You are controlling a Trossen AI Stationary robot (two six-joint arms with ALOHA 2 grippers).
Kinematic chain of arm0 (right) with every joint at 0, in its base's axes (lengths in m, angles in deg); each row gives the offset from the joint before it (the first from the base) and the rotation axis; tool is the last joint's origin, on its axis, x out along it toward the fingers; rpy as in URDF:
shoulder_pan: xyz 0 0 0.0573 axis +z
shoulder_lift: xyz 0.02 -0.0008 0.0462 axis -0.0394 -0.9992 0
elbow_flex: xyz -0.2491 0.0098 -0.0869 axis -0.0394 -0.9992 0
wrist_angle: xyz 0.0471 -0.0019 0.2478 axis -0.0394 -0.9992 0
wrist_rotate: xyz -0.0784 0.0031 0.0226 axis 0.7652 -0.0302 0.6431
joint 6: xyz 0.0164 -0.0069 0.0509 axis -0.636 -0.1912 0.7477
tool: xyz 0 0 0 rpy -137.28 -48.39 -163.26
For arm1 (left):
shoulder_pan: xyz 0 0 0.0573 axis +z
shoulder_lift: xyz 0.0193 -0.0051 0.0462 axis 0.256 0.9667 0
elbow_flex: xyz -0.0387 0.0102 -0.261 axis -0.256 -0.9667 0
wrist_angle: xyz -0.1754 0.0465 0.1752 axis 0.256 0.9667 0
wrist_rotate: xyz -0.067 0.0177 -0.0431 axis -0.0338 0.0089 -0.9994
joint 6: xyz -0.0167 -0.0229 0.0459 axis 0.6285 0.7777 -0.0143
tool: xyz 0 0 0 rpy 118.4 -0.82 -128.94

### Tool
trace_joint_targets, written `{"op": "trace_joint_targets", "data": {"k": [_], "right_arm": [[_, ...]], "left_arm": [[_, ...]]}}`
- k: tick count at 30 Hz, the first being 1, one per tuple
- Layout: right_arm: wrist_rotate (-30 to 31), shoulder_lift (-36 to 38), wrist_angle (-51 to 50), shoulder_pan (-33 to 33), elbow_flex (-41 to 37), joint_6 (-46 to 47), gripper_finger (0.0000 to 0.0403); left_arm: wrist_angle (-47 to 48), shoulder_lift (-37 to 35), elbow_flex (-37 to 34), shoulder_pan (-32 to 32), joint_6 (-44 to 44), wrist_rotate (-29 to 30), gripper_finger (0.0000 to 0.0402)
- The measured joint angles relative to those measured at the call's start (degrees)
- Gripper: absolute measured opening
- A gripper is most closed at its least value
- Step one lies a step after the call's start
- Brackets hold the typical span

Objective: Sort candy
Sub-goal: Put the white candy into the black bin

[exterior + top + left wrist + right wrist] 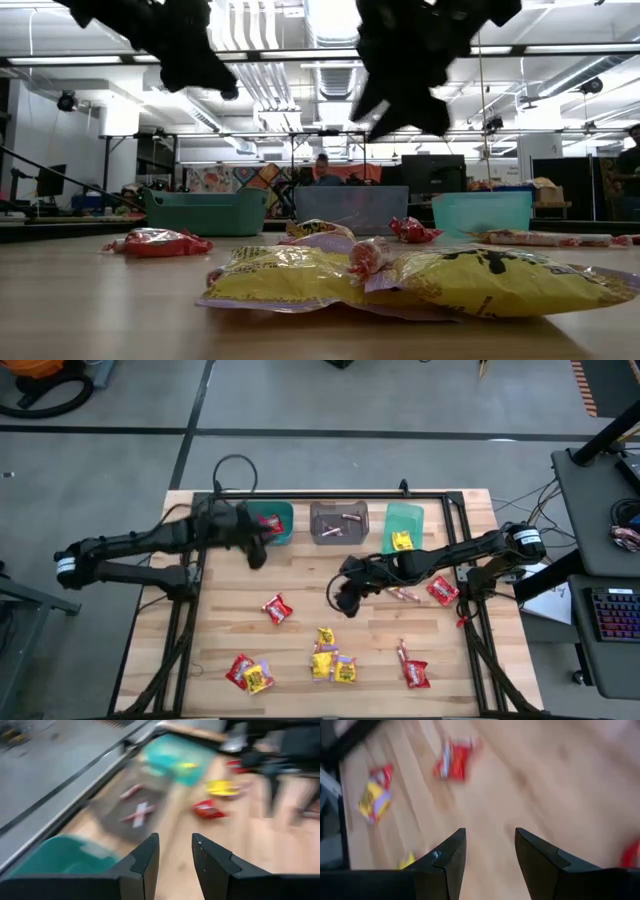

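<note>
Butcher-block wooden table, planked, bearing three rectangular plastic bins along its far edge: teal, grey, green. Left gripper by the teal bin and right gripper mid-table, both empty, jaws parted. Candy: glossy crinkled red and yellow packets scattered across the near boards.

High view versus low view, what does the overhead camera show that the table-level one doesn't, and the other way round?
Only the high view shows what lies inside the bins: a red packet in the teal bin, pinkish sticks in the grey bin, a yellow packet in the green bin. It also shows the left gripper beside the teal bin and the right gripper above bare table.

Only the low view shows the room behind, with a person beyond the grey bin.

Both show three bins in a row and loose candy in front, including the yellow packets.
</note>
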Motion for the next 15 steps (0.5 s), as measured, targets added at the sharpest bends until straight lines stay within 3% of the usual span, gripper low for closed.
{"op": "trace_joint_targets", "data": {"k": [6, 10, 13, 15], "right_arm": [[-4.1, 0.0, -23.5, 1.8, 0.3, 11.8, 0.0157], [-1.2, 0.1, -41.5, 2.1, 0.4, 14.5, 0.0147], [5.4, 0.1, -45.9, 1.7, -0.6, 13.7, 0.0141], [5.7, 0.1, -43.9, 0.8, -1.7, 11.8, 0.0139]], "left_arm": [[-3.4, -0.6, -1.2, -8.9, 0.8, 3.7, 0.01], [-3.4, -0.5, -0.9, -10.8, 0.5, 7.7, 0.01], [-3.8, -0.4, -0.9, -10.8, 0.3, 8.8, 0.01], [-3.9, -0.4, -0.9, -10.8, 0.3, 9.4, 0.01]]}}
